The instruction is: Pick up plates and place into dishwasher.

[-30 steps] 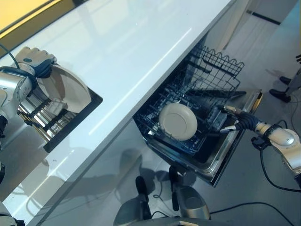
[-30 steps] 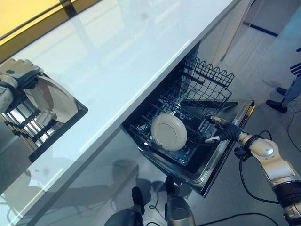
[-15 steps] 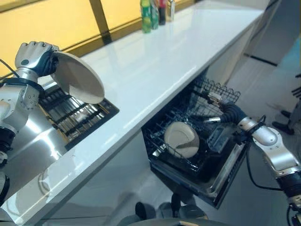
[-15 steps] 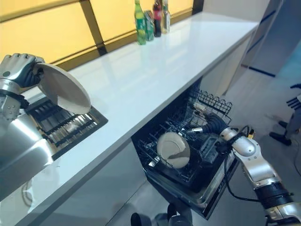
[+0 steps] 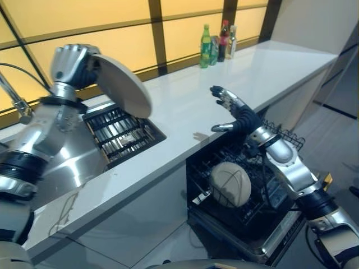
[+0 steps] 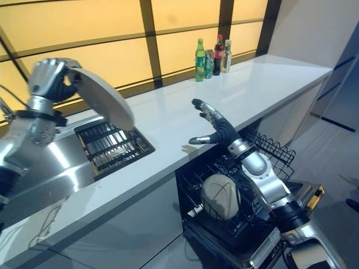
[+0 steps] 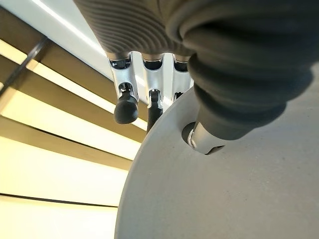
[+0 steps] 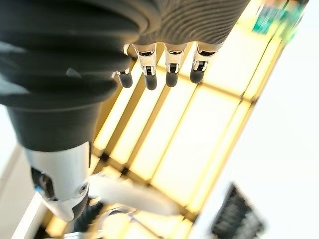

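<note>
Left hand (image 5: 72, 63) grips a plate (image 5: 123, 87); another plate (image 5: 230, 184) sits in the dishwasher rack (image 5: 280, 140).

- drying rack (image 5: 120, 131) sits in the sink (image 5: 73, 162) at the counter's (image 5: 185, 106) left end
- bottles (image 5: 219, 45) way back by the counter's far edge
- dishwasher basket (image 5: 247, 190) under the counter's front edge, one plate (image 5: 230, 184) standing in it

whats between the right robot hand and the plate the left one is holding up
Nothing: in the left eye view, open air separates the right robot hand from the plate, with bare white counter below.
</note>
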Controlling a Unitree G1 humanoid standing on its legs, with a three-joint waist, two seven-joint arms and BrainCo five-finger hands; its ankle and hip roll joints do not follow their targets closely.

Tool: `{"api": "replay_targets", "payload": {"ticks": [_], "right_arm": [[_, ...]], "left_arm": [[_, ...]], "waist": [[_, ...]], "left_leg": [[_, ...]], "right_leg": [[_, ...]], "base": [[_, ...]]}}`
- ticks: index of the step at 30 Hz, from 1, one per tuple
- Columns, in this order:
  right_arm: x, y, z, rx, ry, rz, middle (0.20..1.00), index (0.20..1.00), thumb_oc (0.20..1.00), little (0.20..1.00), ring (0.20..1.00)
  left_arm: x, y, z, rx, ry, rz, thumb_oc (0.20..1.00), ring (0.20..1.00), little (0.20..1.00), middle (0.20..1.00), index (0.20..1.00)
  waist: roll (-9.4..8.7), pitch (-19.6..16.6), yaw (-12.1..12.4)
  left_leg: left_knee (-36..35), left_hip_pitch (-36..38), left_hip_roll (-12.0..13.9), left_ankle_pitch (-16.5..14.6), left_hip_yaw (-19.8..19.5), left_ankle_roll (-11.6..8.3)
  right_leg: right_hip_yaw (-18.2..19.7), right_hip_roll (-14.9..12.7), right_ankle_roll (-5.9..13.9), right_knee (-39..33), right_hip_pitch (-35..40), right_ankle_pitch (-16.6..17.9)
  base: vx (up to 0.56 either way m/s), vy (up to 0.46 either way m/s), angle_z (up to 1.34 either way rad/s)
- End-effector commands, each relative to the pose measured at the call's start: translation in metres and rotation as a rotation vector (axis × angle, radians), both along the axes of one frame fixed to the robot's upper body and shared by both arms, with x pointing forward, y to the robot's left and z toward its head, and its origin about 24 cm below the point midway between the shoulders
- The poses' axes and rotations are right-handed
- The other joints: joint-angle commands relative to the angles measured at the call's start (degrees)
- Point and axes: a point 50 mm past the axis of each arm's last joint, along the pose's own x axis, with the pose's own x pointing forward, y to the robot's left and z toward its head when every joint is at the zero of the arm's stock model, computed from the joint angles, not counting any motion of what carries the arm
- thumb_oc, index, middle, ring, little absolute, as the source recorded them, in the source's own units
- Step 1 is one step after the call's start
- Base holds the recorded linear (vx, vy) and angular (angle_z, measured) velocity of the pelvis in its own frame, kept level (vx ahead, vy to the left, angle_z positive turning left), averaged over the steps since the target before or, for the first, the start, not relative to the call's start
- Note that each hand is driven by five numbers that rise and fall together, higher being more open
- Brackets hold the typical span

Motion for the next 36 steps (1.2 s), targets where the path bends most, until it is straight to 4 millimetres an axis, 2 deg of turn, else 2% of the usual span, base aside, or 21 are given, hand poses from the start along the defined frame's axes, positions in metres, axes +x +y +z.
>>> {"api": "replay_targets", "payload": {"ticks": [1, 6, 10, 15, 21, 25, 29, 30, 31, 32, 33, 36], "right_arm": [[0.007, 0.024, 0.041, 0.093, -0.107, 0.072, 1.0, 1.0, 1.0, 1.0, 1.0], [0.01, 0.049, 0.031, 0.195, -0.006, 0.125, 1.0, 1.0, 1.0, 1.0, 1.0], [0.01, 0.064, 0.027, 0.284, 0.074, 0.183, 1.0, 1.0, 1.0, 1.0, 1.0], [0.008, 0.078, 0.029, 0.301, 0.069, 0.179, 1.0, 1.0, 1.0, 1.0, 1.0], [0.01, 0.083, 0.034, 0.249, -0.004, 0.081, 1.0, 1.0, 1.0, 1.0, 1.0], [0.017, 0.079, 0.041, 0.182, -0.072, -0.04, 1.0, 1.0, 1.0, 1.0, 1.0], [0.022, 0.07, 0.048, 0.118, -0.163, -0.159, 1.0, 1.0, 1.0, 1.0, 1.0], [0.023, 0.065, 0.052, 0.129, -0.188, -0.197, 0.818, 0.818, 0.818, 0.818, 0.818], [0.024, 0.062, 0.054, 0.132, -0.203, -0.215, 0.598, 0.598, 0.598, 0.598, 0.598], [0.024, 0.058, 0.059, 0.133, -0.245, -0.25, 0.263, 0.263, 0.263, 0.263, 0.263], [0.024, 0.056, 0.061, 0.129, -0.277, -0.27, 0.2, 0.2, 0.2, 0.2, 0.2], [0.024, 0.051, 0.067, 0.083, -0.357, -0.319, 0.2, 0.2, 0.2, 0.2, 0.2]], "left_arm": [[0.002, -0.021, 0.036, -0.106, -0.164, -0.087, 0.2, 0.2, 0.2, 0.2, 0.2], [0.006, -0.053, 0.023, -0.152, -0.157, -0.178, 0.2, 0.2, 0.2, 0.2, 0.2], [0.008, -0.068, 0.016, -0.185, -0.158, -0.211, 0.2, 0.2, 0.2, 0.2, 0.2], [0.007, -0.081, 0.004, -0.235, -0.148, -0.251, 0.2, 0.2, 0.2, 0.2, 0.2], [0.004, -0.092, -0.014, -0.352, -0.102, -0.292, 0.2, 0.2, 0.2, 0.2, 0.2], [-0.001, -0.101, -0.033, -0.449, -0.064, -0.326, 0.2, 0.2, 0.2, 0.2, 0.2], [-0.007, -0.111, -0.039, -0.476, -0.036, -0.372, 0.2, 0.2, 0.2, 0.2, 0.2], [-0.009, -0.114, -0.04, -0.477, -0.027, -0.387, 0.2, 0.2, 0.2, 0.2, 0.2], [-0.01, -0.116, -0.041, -0.475, -0.023, -0.393, 0.2, 0.2, 0.2, 0.2, 0.2], [-0.011, -0.119, -0.042, -0.476, -0.012, -0.403, 0.2, 0.2, 0.2, 0.2, 0.2], [-0.012, -0.121, -0.043, -0.477, -0.004, -0.41, 0.2, 0.2, 0.2, 0.2, 0.2], [-0.014, -0.124, -0.046, -0.475, 0.013, -0.427, 0.2, 0.2, 0.2, 0.2, 0.2]], "waist": [[1.1, 0.4, 1.5], [0.58, 0.1, 2.2], [0.22, 0.2, 2.5], [-0.11, 0.2, 3.2], [-0.53, 0.2, 3.9], [-1.11, 0.6, 4.7], [-1.44, 0.9, 5.1], [-1.57, 0.9, 5.2], [-1.61, 1.0, 5.2], [-1.69, 1.1, 5.2], [-1.72, 1.2, 5.3], [-1.82, 1.4, 5.4]], "left_leg": [[0.9, 1.2, 0.1, -8.9, -1.3, -0.97], [1.0, 1.4, 0.1, -9.0, -2.0, -0.89], [1.0, 1.5, 0.3, -9.0, -2.1, -0.87], [1.1, 1.5, 0.3, -9.0, -2.5, -0.84], [1.1, 1.6, 0.3, -9.0, -3.2, -0.67], [1.1, 1.7, 0.3, -9.1, -3.8, -0.63], [1.1, 1.8, 0.3, -9.2, -4.0, -0.56], [1.1, 1.8, 0.3, -9.2, -4.1, -0.49], [1.1, 1.9, 0.3, -9.2, -4.1, -0.47], [1.1, 1.9, 0.3, -9.3, -4.1, -0.43], [1.1, 2.0, 0.3, -9.4, -4.2, -0.41], [1.1, 2.1, 0.2, -9.5, -4.3, -0.28]], "right_leg": [[-1.6, -4.6, 7.23, 1.0, 2.8, -8.3], [-2.0, -4.4, 6.8, 1.0, 3.3, -8.7], [-2.2, -4.4, 6.62, 1.0, 3.4, -8.8], [-2.6, -4.3, 6.4, 1.0, 3.6, -8.9], [-2.8, -4.2, 6.15, 0.9, 4.0, -9.0], [-3.0, -4.1, 6.05, 0.9, 4.2, -9.0], [-3.2, -4.1, 6.01, 0.9, 4.4, -9.0], [-3.2, -4.0, 5.99, 0.9, 4.4, -9.0], [-3.2, -4.0, 5.98, 0.9, 4.4, -9.0], [-3.2, -4.0, 5.98, 0.9, 4.5, -9.0], [-3.2, -4.0, 5.99, 0.9, 4.5, -9.0], [-3.0, -4.0, 6.03, 0.8, 4.6, -9.1]], "base": [[0.01, -0.033, 0.13], [0.02, -0.028, 0.02], [0.01, -0.023, 0.04], [0.0, -0.024, 0.07], [0.0, -0.006, 0.02], [0.0, 0.0, 0.0], [0.0, -0.004, 0.01], [0.0, -0.016, 0.03], [0.0, -0.022, 0.04], [0.0, 0.0, 0.0], [0.0, -0.017, 0.03], [0.0, -0.008, 0.03]]}}
